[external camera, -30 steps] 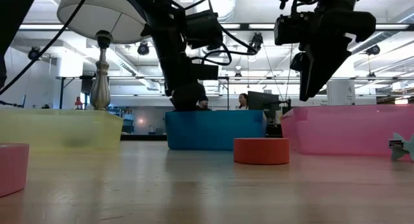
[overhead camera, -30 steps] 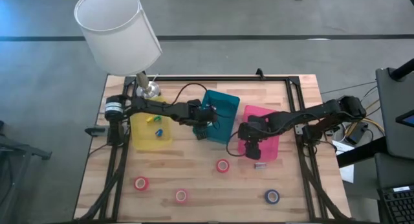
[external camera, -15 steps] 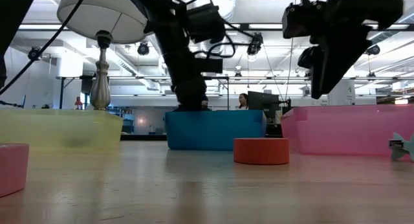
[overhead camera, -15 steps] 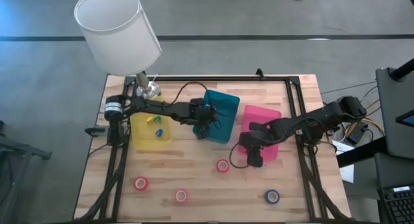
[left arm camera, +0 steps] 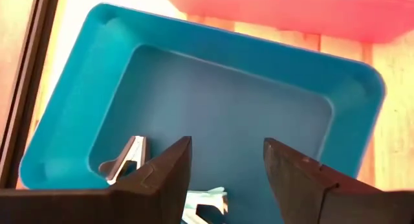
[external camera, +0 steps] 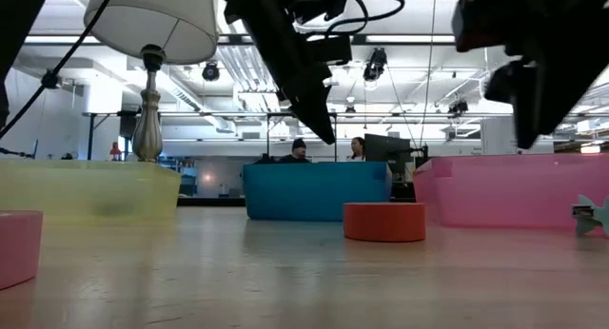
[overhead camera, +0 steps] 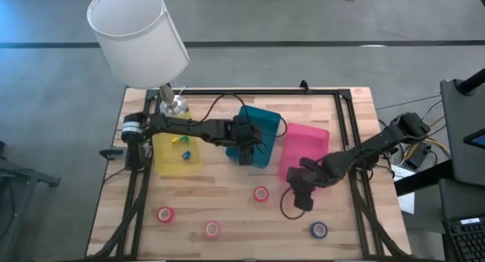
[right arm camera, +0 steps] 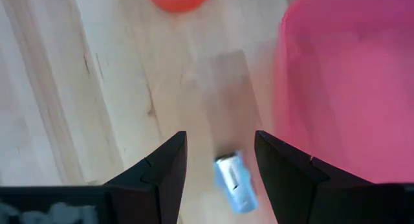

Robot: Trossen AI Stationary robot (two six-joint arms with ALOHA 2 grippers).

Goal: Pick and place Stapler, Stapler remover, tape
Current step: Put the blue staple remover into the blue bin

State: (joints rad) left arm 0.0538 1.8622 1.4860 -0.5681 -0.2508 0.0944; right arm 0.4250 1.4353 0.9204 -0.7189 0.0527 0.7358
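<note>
Since a second ago: right gripper (overhead camera: 303, 195) has left the pink bin (overhead camera: 305, 139) and moved over the bench (overhead camera: 227, 201) at that bin's near edge; left gripper (overhead camera: 248, 147) has risen over the teal bin (overhead camera: 258, 126).

High view: right arm covers the small pale-blue stapler remover beside the pink bin. Tape: red roll (overhead camera: 261, 193) just left of the right gripper, blue roll (overhead camera: 319, 230) nearer the front edge, two pink rolls well left.

Low view: orange-red roll (external camera: 384, 221) stands before the teal bin (external camera: 316, 190); room beyond, lamp (external camera: 150, 44) at left.

Left wrist view: jaws wide, empty; silver items lie in the teal bin (left arm camera: 310, 88).

Right wrist view: jaws wide, empty; the remover (right arm camera: 235, 182) lies between them on bare wood, beside the pink bin (right arm camera: 349, 81), long axis running along the fingers' direction. Right arm nearest, judged.
</note>
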